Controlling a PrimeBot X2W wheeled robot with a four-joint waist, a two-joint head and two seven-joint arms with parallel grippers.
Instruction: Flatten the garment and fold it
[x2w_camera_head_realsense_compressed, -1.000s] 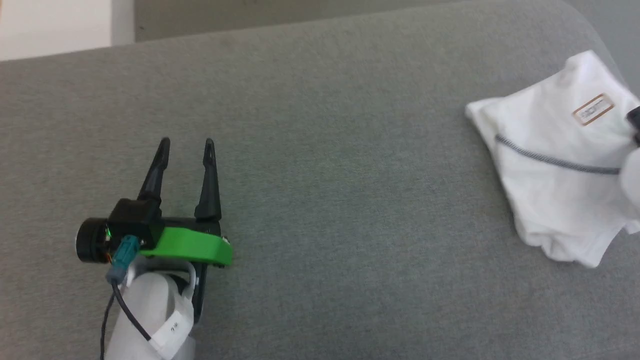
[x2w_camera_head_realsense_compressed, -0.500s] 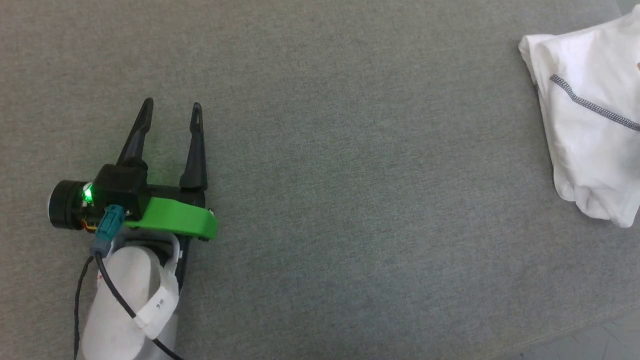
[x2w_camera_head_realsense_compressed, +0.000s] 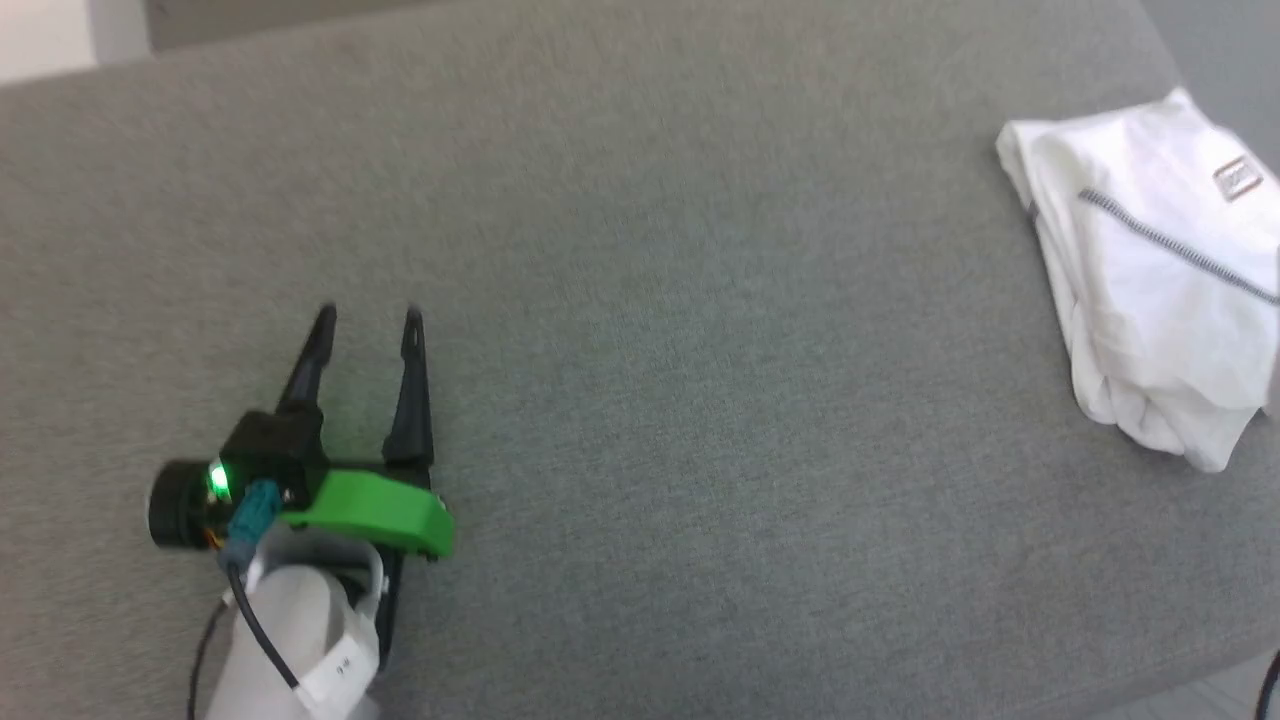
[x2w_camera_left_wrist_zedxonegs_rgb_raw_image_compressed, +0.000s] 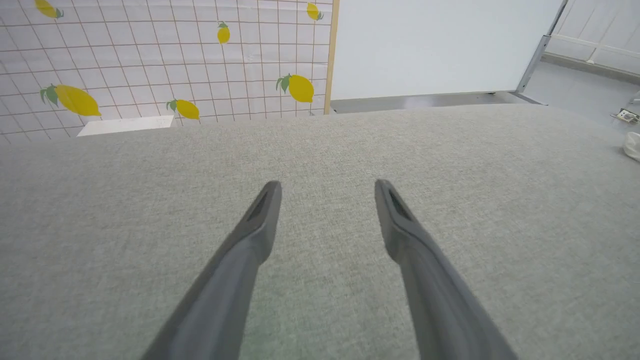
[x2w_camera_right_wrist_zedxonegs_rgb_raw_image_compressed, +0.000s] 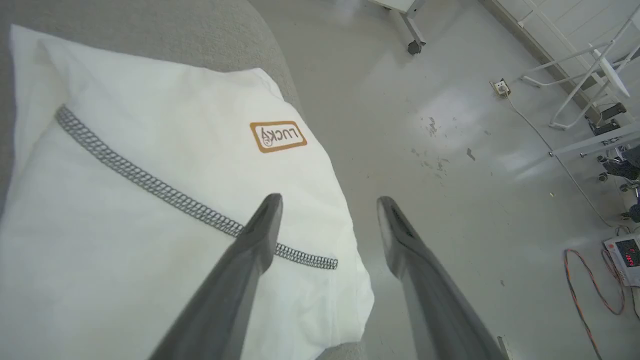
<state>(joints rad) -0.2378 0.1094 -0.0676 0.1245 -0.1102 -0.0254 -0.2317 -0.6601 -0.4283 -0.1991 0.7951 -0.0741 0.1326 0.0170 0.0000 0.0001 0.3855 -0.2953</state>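
The garment (x2w_camera_head_realsense_compressed: 1150, 280) lies folded into a compact white bundle at the right end of the grey cushion (x2w_camera_head_realsense_compressed: 700, 350), with a grey stitched seam across it and a small brown label. In the right wrist view the garment (x2w_camera_right_wrist_zedxonegs_rgb_raw_image_compressed: 150, 210) sits below and left of my right gripper (x2w_camera_right_wrist_zedxonegs_rgb_raw_image_compressed: 327, 202), which is open above its right edge, holding nothing. My left gripper (x2w_camera_head_realsense_compressed: 367, 318) hovers open over bare cushion at the lower left, far from the garment. Between its spread fingers, my left gripper (x2w_camera_left_wrist_zedxonegs_rgb_raw_image_compressed: 327, 185) shows plain grey fabric.
The cushion's right edge drops to a pale floor (x2w_camera_right_wrist_zedxonegs_rgb_raw_image_compressed: 450, 125) with an orange cable (x2w_camera_right_wrist_zedxonegs_rgb_raw_image_compressed: 580, 280), a small device (x2w_camera_right_wrist_zedxonegs_rgb_raw_image_compressed: 625, 252) and white frame legs (x2w_camera_right_wrist_zedxonegs_rgb_raw_image_compressed: 585, 75). Beyond the cushion's far edge stands a lemon-patterned tiled wall (x2w_camera_left_wrist_zedxonegs_rgb_raw_image_compressed: 150, 60).
The head camera has shifted between frames, sliding the whole scene. The white forearm seen at the right edge a second ago is out of the head view. The garment keeps its folded shape.
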